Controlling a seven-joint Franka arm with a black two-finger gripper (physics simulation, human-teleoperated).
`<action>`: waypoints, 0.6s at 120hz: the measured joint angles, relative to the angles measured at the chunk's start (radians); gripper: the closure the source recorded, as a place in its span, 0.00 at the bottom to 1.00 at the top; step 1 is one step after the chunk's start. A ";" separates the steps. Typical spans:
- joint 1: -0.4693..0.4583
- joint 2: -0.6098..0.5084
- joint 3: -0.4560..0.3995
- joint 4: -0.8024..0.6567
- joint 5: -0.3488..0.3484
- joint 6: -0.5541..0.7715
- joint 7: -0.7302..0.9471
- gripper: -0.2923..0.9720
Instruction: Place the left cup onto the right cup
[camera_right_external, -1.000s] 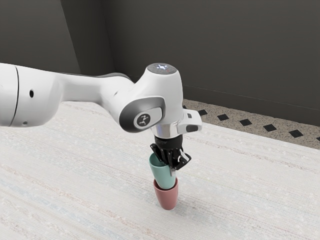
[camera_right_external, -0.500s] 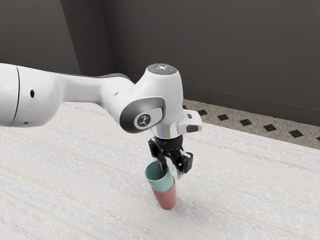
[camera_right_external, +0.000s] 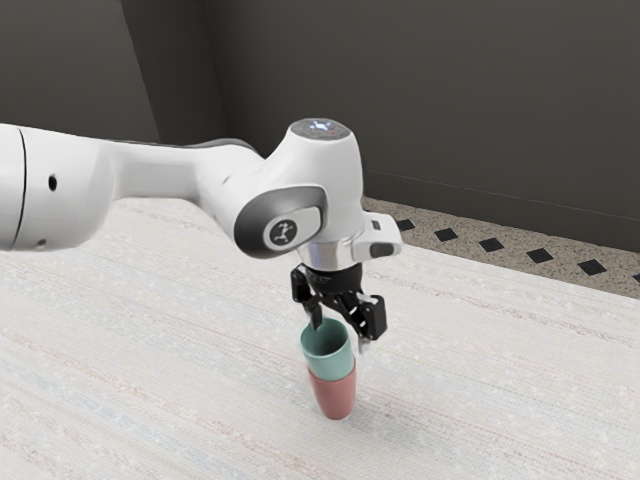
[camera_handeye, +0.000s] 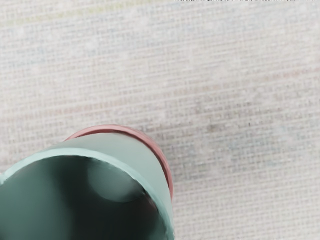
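Exterior view: your gripper (camera_right_external: 342, 331) is spread now, fingers apart and pinching nothing. A second ago it was clamped on the rim of the green cup (camera_right_external: 328, 356). Half a second ago it had already let go, and the cup leaned toward the exterior view's left. Now the hand sits a little higher and the cup has settled close to upright. The green cup is nested in the red cup (camera_right_external: 334, 396), its lower part hidden inside, with only the upper wall and rim showing above the red one. The red cup stands on the pale woven table (camera_right_external: 150, 380) in the same spot as before. The fingertips hang at about rim height. You can't tell whether the near finger is still brushing the rim.

Wrist view: the green cup (camera_handeye: 122, 150) is just under the hand, with its open mouth facing the camera. The red cup (camera_handeye: 165, 172) shows as a thin band hugging its outer wall, so the two look seated one inside the other. Woven table (camera_handeye: 225, 75) lies all around them.

Judgement: release is done and the stack holds by itself, so the placement looks complete. What remains is a straight lift away. A sideways pull could catch the rim and tip the stack.
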 joint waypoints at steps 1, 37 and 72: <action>0.000 -0.002 0.000 0.000 0.000 -0.003 -0.001 0.27; -0.003 -0.089 0.010 0.050 -0.020 -0.136 0.085 0.25; -0.014 -0.090 0.041 0.266 -0.022 -0.290 0.271 0.25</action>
